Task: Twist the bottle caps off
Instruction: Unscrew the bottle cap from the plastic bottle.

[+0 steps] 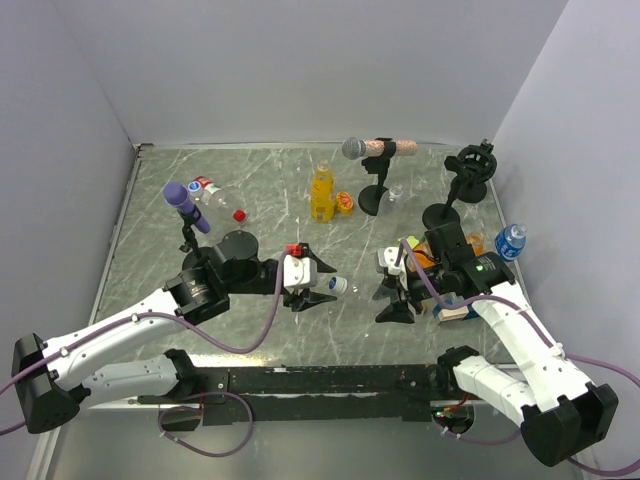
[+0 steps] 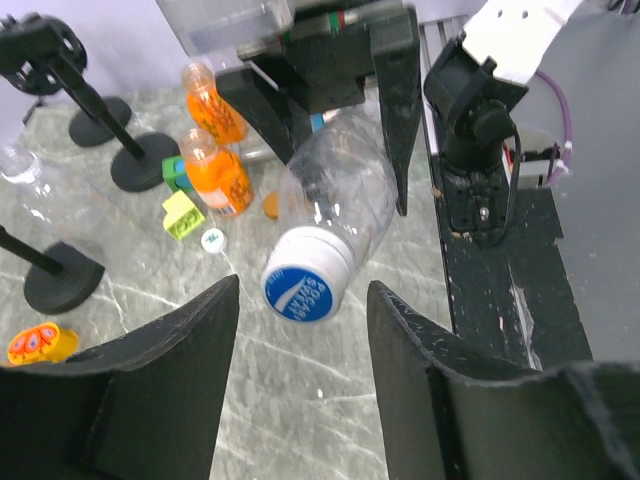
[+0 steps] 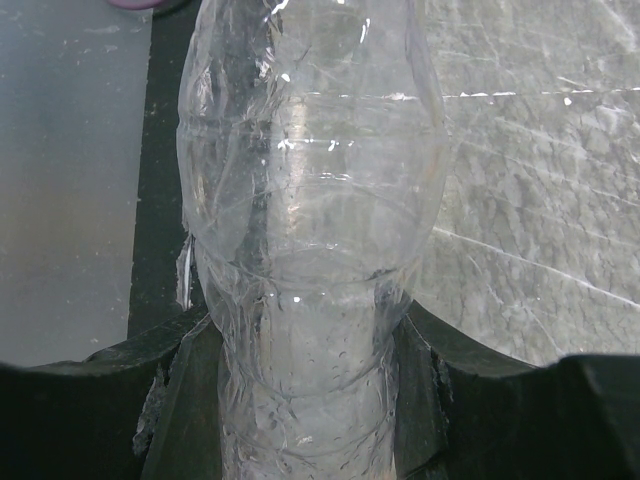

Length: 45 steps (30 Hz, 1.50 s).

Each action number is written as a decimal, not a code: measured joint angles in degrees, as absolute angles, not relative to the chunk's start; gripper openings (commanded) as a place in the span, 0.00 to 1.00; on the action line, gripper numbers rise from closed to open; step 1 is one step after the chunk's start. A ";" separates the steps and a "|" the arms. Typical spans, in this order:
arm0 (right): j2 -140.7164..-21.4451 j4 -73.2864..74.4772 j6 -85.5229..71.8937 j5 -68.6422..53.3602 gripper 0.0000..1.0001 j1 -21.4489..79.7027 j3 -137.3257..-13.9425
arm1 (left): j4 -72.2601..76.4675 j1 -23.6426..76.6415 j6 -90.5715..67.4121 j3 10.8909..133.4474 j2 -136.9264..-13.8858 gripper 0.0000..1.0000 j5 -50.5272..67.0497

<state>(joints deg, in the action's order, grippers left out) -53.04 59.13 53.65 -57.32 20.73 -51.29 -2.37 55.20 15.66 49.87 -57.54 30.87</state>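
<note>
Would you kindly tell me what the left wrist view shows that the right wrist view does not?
Only the left wrist: the blue-and-white cap facing the open left gripper, plus two orange bottles and black stands. Only the right wrist: the ridges of the bottle's wall, close up. Both: the clear bottle clamped in the right gripper, over the marble table.

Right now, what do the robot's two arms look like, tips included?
The left arm and right arm are both white rounded shells linked by black cylindrical joints. A purple cable loops along each. The left end effector and right end effector each carry two black, wedge-shaped fingers on a white body.
</note>
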 measured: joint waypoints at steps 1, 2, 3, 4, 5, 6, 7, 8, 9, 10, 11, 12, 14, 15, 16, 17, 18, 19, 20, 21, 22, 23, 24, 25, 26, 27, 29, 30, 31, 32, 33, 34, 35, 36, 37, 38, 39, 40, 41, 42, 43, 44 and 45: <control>-53.04 59.13 53.65 -57.32 0.27 20.73 -51.29 | -1.93 55.18 15.57 49.87 -57.52 0.59 30.89; -53.04 59.13 53.65 -57.32 0.27 20.73 -51.29 | -1.17 55.16 15.35 49.87 -57.52 0.59 31.05; -53.04 59.13 53.65 -57.32 0.27 20.73 -51.29 | -0.67 55.16 15.31 49.87 -57.52 0.59 31.14; -53.04 59.13 53.65 -57.32 0.27 20.73 -51.29 | -0.21 55.11 15.22 49.84 -57.52 0.58 31.22; -53.04 59.16 53.65 -57.34 0.27 20.73 -51.29 | 0.38 55.09 15.11 49.87 -57.52 0.53 31.31; -53.04 59.13 53.65 -57.34 0.27 20.73 -51.29 | 0.73 55.09 15.00 49.84 -57.52 0.46 31.46; -53.04 59.16 53.65 -57.36 0.27 20.73 -51.29 | 1.13 55.09 14.76 49.84 -57.52 0.42 31.70; -53.04 59.16 53.65 -57.41 0.27 20.73 -51.29 | 1.34 55.07 14.44 49.84 -57.52 0.40 31.83; -53.04 59.16 53.65 -57.49 0.27 20.73 -51.29 | 1.48 55.05 14.22 49.84 -57.54 0.38 32.05; -53.04 59.13 53.65 -57.49 0.27 20.73 -51.29 | 1.50 55.05 14.02 49.84 -57.58 0.38 32.29; -53.06 59.16 53.67 -57.49 0.27 20.73 -51.29 | 1.50 55.05 14.06 49.84 -57.63 0.38 32.47; -53.06 59.16 53.67 -57.49 0.27 20.73 -51.29 | 1.50 55.05 14.06 49.84 -57.69 0.38 32.64; -53.06 59.16 53.67 -57.49 0.27 20.73 -51.29 | 1.50 54.94 14.06 49.84 -57.71 0.41 32.86; -53.06 59.16 53.67 -57.52 0.27 20.73 -51.29 | 1.50 54.94 14.06 49.84 -57.71 0.43 32.97; -53.06 59.16 53.67 -57.52 0.27 20.73 -51.29 | 1.50 54.92 14.06 49.84 -57.71 0.44 33.04; -53.06 59.16 53.67 -57.54 0.27 20.73 -51.29 | 1.50 54.92 14.06 49.84 -57.71 0.45 33.06; -53.08 59.16 53.67 -57.54 0.27 20.73 -51.29 | 1.48 54.87 14.06 49.84 -57.71 0.46 33.15; -53.08 59.16 53.67 -57.67 0.27 20.73 -51.29 | 1.45 54.83 14.06 49.84 -57.71 0.47 33.19; -53.08 59.16 53.67 -57.74 0.27 20.73 -51.29 | 1.41 54.83 14.06 49.84 -57.71 0.47 33.21; -53.08 59.16 53.67 -57.76 0.27 20.73 -51.29 | 1.37 54.83 14.06 49.84 -57.71 0.47 33.28; -53.08 59.16 53.67 -57.76 0.27 20.73 -51.29 | 1.28 54.83 14.06 49.84 -57.71 0.46 33.30; -53.08 59.16 53.67 -57.76 0.27 20.73 -51.29 | 1.19 54.81 14.06 49.84 -57.71 0.45 33.36; -53.08 59.16 53.69 -57.76 0.27 20.73 -51.29 | 1.10 54.76 14.09 49.87 -57.71 0.45 33.43; -53.08 59.16 53.67 -57.76 0.27 20.73 -51.29 | 1.04 54.74 14.09 49.87 -57.71 0.44 33.63; -53.08 59.16 53.69 -57.78 0.27 20.73 -51.29 | 1.04 54.70 14.09 49.84 -57.71 0.44 33.69; -53.10 59.16 53.69 -57.80 0.27 20.73 -51.29 | 1.04 54.65 14.09 49.84 -57.71 0.43 33.82; -53.12 59.18 53.71 -57.89 0.27 20.73 -51.29 | 1.02 54.57 14.11 49.87 -57.76 0.40 34.02; -53.15 59.20 53.76 -57.89 0.27 20.73 -51.29 | 1.02 54.54 14.13 49.84 -57.82 0.38 34.17; -53.15 59.27 53.82 -57.87 0.27 20.73 -51.29 | 1.04 54.48 14.15 49.87 -57.91 0.32 34.26; -53.17 59.33 53.84 -57.76 0.27 20.73 -51.29 | 0.99 54.41 14.20 49.87 -58.00 0.28 34.48; -53.21 59.40 53.84 -57.71 0.27 20.73 -51.29 | 0.97 54.35 14.26 49.87 -58.06 0.23 34.70; -53.25 59.42 53.84 -57.71 0.27 20.73 -51.29 | 0.91 54.30 14.09 49.87 -58.08 0.18 34.74; -53.34 59.48 53.89 -57.74 0.27 20.73 -51.29 | 0.86 54.26 14.13 49.89 -58.11 0.13 34.85; -53.43 59.55 53.89 -57.71 0.27 20.73 -51.29 | 0.78 54.22 14.09 49.91 -58.13 0.09 34.94; -53.47 59.57 53.89 -57.74 0.27 20.73 -51.29 | 0.69 54.19 14.04 49.91 -58.15 0.08 34.98; -53.52 59.57 53.89 -57.74 0.27 20.73 -51.29 | 0.62 54.17 13.85 49.93 -58.15 0.06 35.05; -53.52 59.61 53.91 -57.74 0.27 20.73 -51.29 | 0.60 54.15 13.52 49.95 -58.15 0.04 35.14; -53.52 59.66 53.91 -57.76 0.27 20.73 -51.29 | 0.58 54.11 12.71 49.98 -58.15 0.01 35.22; -53.52 59.72 53.91 -57.82 0.27 20.73 -51.29 | 0.49 54.06 11.55 50.13 -58.22 0.01 35.27; -53.52 59.83 53.91 -57.98 0.27 20.73 -51.29 | -0.16 53.98 9.54 50.68 -58.43 0.01 35.16; -53.52 59.90 53.91 -58.11 0.27 20.73 -51.29 | -0.69 53.91 7.22 51.27 -58.78 0.01 35.03; -53.49 60.05 53.89 -58.22 0.27 20.73 -51.29 | -1.80 53.84 3.64 52.27 -59.29 0.01 34.63; -53.49 60.23 53.89 -58.33 0.27 20.73 -51.29 | -2.85 53.69 -0.30 53.41 -59.99 0.01 34.44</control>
